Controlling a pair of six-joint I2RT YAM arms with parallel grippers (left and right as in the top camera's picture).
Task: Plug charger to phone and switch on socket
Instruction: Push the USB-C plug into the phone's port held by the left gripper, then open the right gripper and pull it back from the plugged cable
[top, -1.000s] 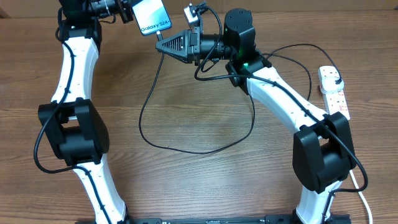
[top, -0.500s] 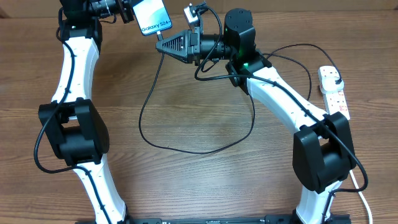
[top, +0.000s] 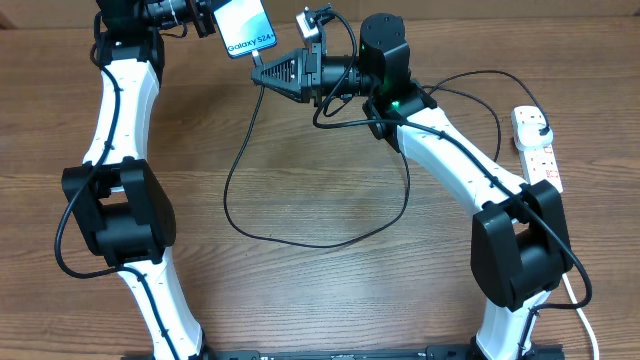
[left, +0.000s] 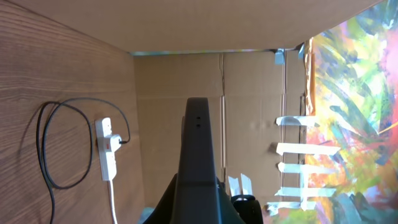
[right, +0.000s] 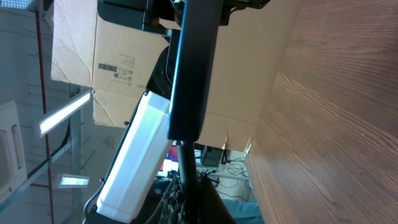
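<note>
Left pincer (top: 211, 22) clamps slim blue-screened phone (top: 247, 27) near far tabletop (top: 320, 300) edge. Right pincer (top: 256, 74) pinches thin black charger cable (top: 226, 188) just beside it.

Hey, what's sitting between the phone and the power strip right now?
In the overhead view, the right gripper and its arm fill the stretch from phone to power strip, with charger cable looping past them.
</note>
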